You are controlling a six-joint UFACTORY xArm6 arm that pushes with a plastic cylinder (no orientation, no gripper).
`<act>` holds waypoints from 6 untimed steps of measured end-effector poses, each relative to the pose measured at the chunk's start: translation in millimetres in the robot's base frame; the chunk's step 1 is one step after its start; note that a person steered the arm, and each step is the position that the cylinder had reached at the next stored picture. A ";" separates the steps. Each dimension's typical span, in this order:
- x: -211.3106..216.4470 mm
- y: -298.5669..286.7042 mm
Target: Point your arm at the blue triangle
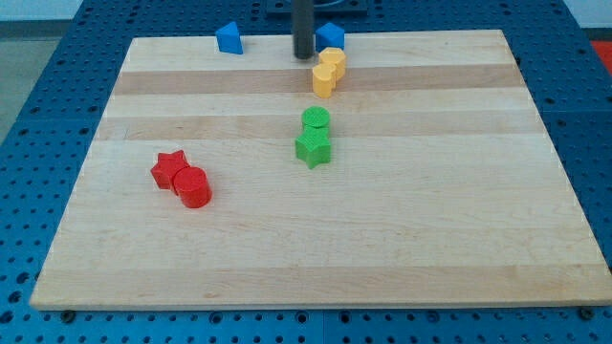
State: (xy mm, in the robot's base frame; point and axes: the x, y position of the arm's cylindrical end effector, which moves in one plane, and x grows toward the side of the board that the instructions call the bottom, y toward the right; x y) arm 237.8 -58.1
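My tip (303, 55), the lower end of the straight dark rod, sits at the view's top, right on the far edge of the pale wooden counter (382, 248). This tool is a plain rod with nothing that opens or closes, and it holds nothing. Just to the tip's right is a blue block (331, 36), its shape hard to make out, partly behind the rod's line; whether the two touch, I cannot tell. Below and right of the tip come two yellow blocks, the upper yellow block (333, 63) and the lower yellow block (324, 80), pressed against each other and running down toward the view's left, the upper one angular and the lower one rounded, with shapes too small to name.

And there is the task's thing: the blue triangle block (229, 38), at the counter's top edge, well to the tip's left, with bare wood between them.

Moving down the middle, a green cylinder block (316, 119) stands touching a green star block (313, 148) right beneath it. Over at the view's left, a red star block (170, 169) touches a red cylinder block (193, 187) at its lower right.

No containers show anywhere. The counter is a board of light planks with grain running left to right, resting on a blue perforated base (57, 57) dotted with holes, visible on all sides.
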 end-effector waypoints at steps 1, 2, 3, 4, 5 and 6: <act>19.4 -102.1; 20.0 -181.3; -38.6 -197.7; -44.9 -167.1; -44.9 -128.7; -45.3 -112.5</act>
